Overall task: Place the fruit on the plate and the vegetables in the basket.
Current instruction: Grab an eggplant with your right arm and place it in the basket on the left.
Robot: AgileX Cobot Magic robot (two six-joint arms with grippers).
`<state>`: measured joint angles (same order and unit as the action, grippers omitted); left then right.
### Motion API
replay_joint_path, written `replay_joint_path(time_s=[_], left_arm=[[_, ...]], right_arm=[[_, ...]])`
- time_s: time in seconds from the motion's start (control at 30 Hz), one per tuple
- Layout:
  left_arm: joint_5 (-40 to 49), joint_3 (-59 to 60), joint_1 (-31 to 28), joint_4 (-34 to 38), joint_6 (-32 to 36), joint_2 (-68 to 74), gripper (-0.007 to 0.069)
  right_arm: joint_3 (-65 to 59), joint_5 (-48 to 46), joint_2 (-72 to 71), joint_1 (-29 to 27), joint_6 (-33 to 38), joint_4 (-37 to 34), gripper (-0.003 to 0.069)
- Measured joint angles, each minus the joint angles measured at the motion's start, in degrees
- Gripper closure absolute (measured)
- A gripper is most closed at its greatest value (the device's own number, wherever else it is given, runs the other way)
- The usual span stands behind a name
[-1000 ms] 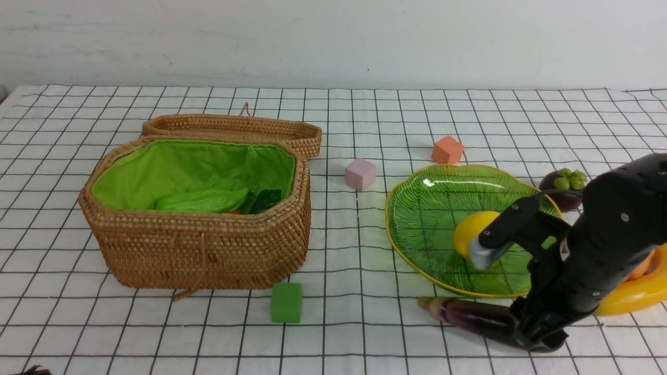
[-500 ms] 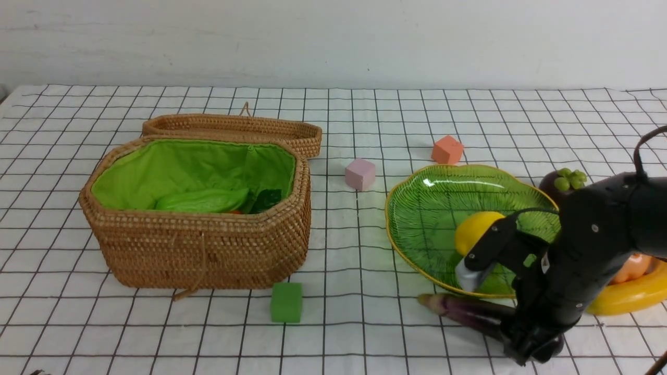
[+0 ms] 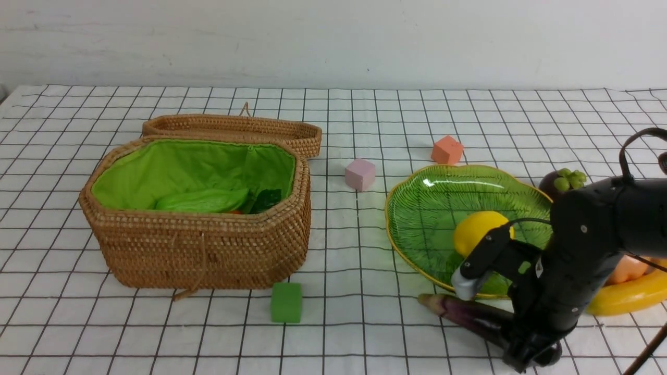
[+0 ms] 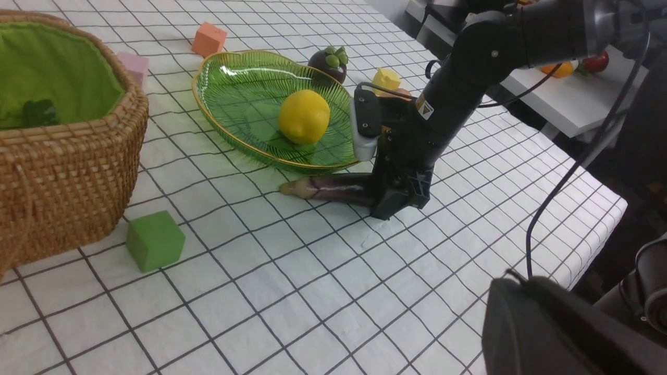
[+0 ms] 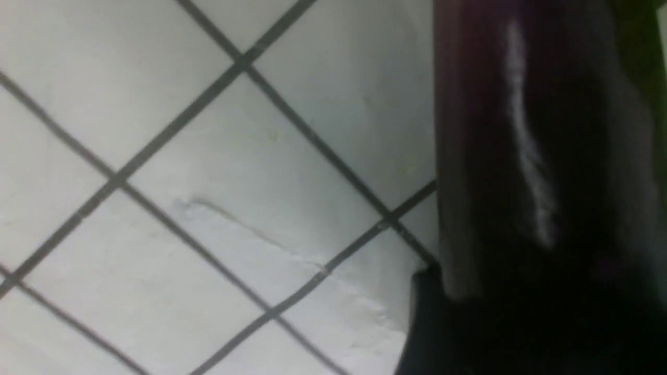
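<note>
The right hand [image 3: 529, 351] is down on the table [image 3: 365, 333] at the thick end of the eggplant [image 3: 469, 312]. Its own wrist view is filled with dark glossy skin, and it seems to have closed on the eggplant. The step in hand looks like the eggplant pick-up. Next it needs a lift clear of the plate [image 3: 432, 219] rim just behind, and a long carry across to the open basket [image 3: 208, 250], well apart on the left, where the cucumber [image 3: 203, 200] already lies. The lemon [image 3: 477, 232] sits on the plate. The mangosteen [image 3: 565, 182] and banana [image 3: 630, 294] wait outside it. The left hand [image 4: 563, 328] shows only as a dark edge, its gripper shut.
</note>
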<state>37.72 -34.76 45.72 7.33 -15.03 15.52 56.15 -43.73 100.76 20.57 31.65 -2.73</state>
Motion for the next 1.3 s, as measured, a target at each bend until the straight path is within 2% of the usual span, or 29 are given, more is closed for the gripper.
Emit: replay_joint_path(time_s=[0.2,0.3,0.33,0.37,0.53,0.7,0.9,0.97,1.03,1.1,1.17,1.23,1.3], left_arm=[[0.2,0.0,0.0,-2.6,0.0,0.0,0.0638],[0.0,0.0,0.0,-7.8,0.0,0.0,0.0638],[0.0,0.0,0.0,-8.2,0.0,0.0,0.0638],[0.0,0.0,0.0,-10.9,-0.1,0.0,0.0638],[0.0,0.0,0.0,-18.9,-4.5,0.0,0.0638],[0.0,0.0,0.0,-26.6,-11.8,0.0,0.0638],[0.0,0.0,0.0,-28.2,-14.6,0.0,0.0638],[0.0,0.0,0.0,-28.3,-14.7,0.0,0.0638],[0.1,0.0,0.0,-28.3,-14.8,0.0,0.0638],[0.2,0.0,0.0,-28.3,-14.9,0.0,0.0638],[0.2,0.0,0.0,-28.3,-14.9,0.0,0.0637],[0.2,0.0,0.0,-28.3,-14.9,0.0,0.0637],[0.2,0.0,0.0,-28.3,-14.9,0.0,0.0636]], right_arm=[[0.1,-5.1,-6.6,6.5,-0.1,-7.2,0.022],[4.9,-4.7,-12.5,13.7,-2.4,-12.1,0.022],[5.4,-4.7,-12.5,14.0,-2.6,-12.1,0.022],[10.0,-3.2,-13.5,17.0,-3.8,-12.8,0.022],[26.9,2.6,-9.2,22.0,-4.7,-13.7,0.022],[44.6,9.9,5.0,22.6,-3.9,-12.9,0.022],[57.7,10.2,19.5,22.7,-2.3,-9.0,0.0216],[58.6,10.2,20.8,22.7,-2.3,-8.1,0.02],[59.4,9.7,22.2,22.7,-2.3,-6.4,0.0107],[59.7,8.2,21.8,22.7,-2.6,-5.6,0.0018],[59.7,5.6,20.3,22.7,-3.8,-4.9,-0.0012],[59.7,0.8,17.3,22.7,-5.3,-4.0,-0.0007],[59.7,-6.1,13.0,22.7,-8.9,-1.7,0.0034]])
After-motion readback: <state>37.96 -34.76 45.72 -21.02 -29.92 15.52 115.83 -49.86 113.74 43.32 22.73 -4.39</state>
